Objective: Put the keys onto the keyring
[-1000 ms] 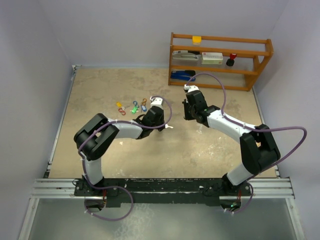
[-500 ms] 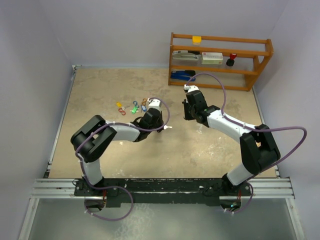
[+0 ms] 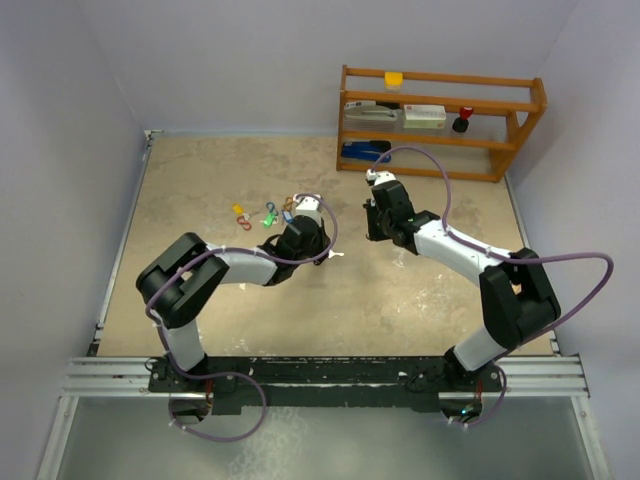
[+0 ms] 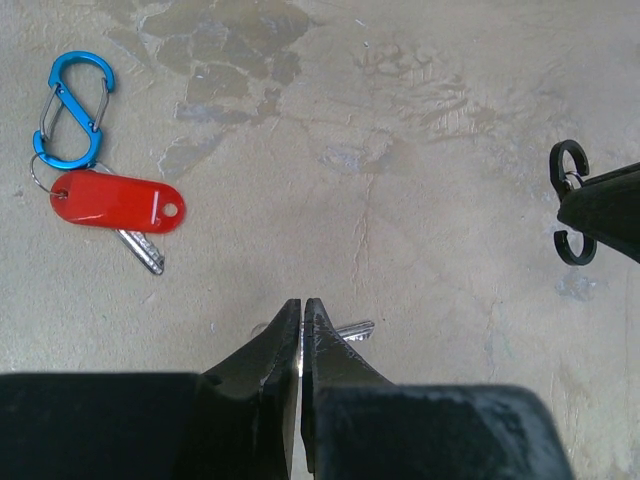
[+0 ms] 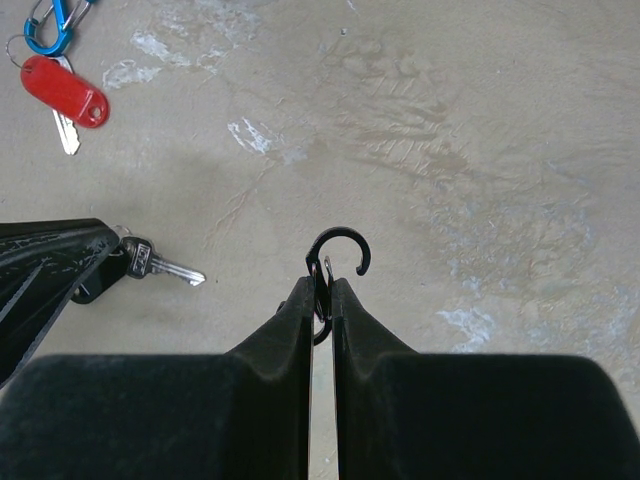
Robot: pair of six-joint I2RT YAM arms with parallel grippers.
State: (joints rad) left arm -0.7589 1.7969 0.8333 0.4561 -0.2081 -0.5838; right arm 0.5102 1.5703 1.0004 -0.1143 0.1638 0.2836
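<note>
My left gripper is shut on nothing, above a small silver key; only the blade sticks out to the right of the fingers. The right wrist view shows that key on the table, below the left fingers. My right gripper is shut on the black S-shaped keyring, its open hook pointing away. In the left wrist view the keyring hangs at the far right, apart from the key. A red-tagged key on a blue clip lies on the table to the left.
Several more tagged keys with coloured clips lie on the table left of the left gripper. A wooden shelf with small items stands at the back right. The right gripper hangs near the table's middle.
The left arm's elbow has swung a little to the left and its wrist has edged left. The right arm has not moved.
</note>
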